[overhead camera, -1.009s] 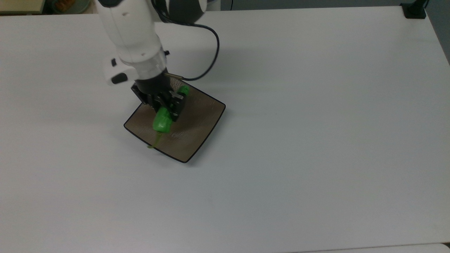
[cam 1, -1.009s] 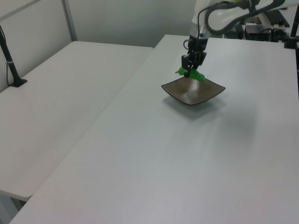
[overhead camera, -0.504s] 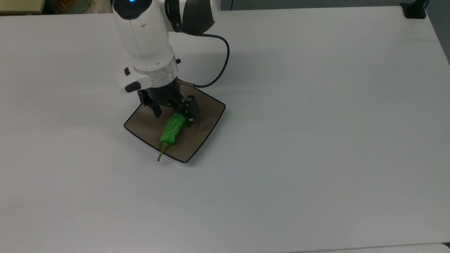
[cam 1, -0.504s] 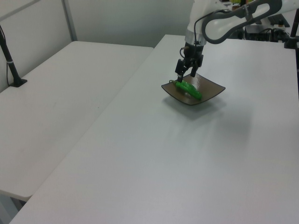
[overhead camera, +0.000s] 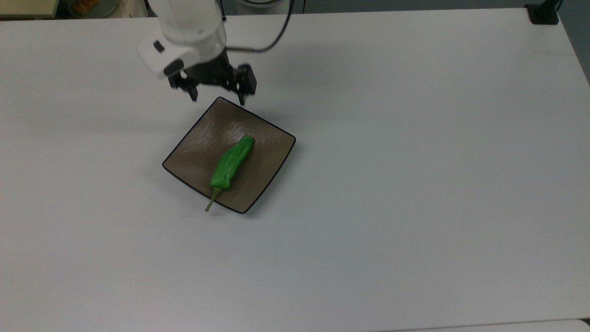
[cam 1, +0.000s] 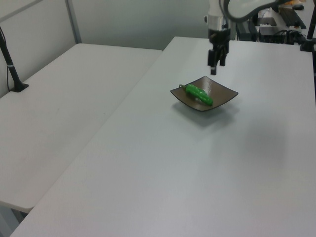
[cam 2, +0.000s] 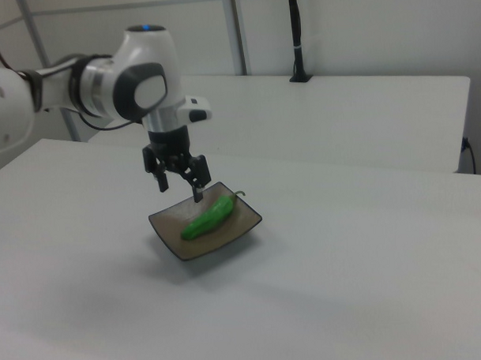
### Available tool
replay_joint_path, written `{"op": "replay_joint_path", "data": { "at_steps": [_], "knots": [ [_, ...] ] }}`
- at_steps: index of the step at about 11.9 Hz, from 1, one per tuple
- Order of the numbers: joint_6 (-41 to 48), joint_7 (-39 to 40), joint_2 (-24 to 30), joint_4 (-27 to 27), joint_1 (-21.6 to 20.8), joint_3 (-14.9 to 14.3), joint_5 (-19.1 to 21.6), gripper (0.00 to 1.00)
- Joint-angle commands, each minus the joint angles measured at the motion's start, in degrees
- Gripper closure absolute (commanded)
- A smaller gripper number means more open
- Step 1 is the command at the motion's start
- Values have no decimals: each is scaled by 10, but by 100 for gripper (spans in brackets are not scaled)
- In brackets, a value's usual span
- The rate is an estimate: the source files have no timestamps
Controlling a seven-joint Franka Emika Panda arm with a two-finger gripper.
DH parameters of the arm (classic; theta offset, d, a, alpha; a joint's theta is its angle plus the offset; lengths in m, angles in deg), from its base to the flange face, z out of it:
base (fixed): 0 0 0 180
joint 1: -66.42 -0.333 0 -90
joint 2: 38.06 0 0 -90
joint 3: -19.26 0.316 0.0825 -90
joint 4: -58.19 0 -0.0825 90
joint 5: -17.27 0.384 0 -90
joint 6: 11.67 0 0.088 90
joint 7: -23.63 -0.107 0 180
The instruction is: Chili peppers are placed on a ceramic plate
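The green chili pepper [overhead camera: 230, 162] [cam 1: 199, 94] [cam 2: 208, 216] lies flat across the square brown ceramic plate [overhead camera: 265, 161] [cam 1: 223, 94] [cam 2: 241, 228]. Its thin stem [overhead camera: 211, 200] sticks out over the plate's near edge in the top view. My gripper [overhead camera: 216, 97] [cam 1: 214, 65] [cam 2: 180, 186] hangs open and empty in the air, above the plate's far corner in the top view and well clear of the pepper.
The plate rests on a wide white table [overhead camera: 415, 184]. A second white table [cam 1: 64, 94] stands alongside in the left view. A black post base [overhead camera: 544, 14] sits at the top view's far right corner.
The gripper let the pepper go onto the plate, then rose and drew back towards the top view's upper edge. The pepper now lies still.
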Motion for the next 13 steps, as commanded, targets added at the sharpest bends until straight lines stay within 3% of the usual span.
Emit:
{"op": "replay_joint_path", "data": {
  "at_steps": [1, 4, 6, 10, 12, 13],
  "knots": [
    [40, 63, 118, 87, 4, -4, 0, 0],
    [34, 53, 170, 126, -30, -18, 32, 0],
    [35, 34, 182, 124, -95, -79, 77, 0],
    [-15, -2, 177, 126, -97, -62, 62, 0],
    [-12, -3, 171, 128, -93, -54, 11, 0],
    [-17, -3, 163, 128, -95, -52, 8, 0]
  ]
}}
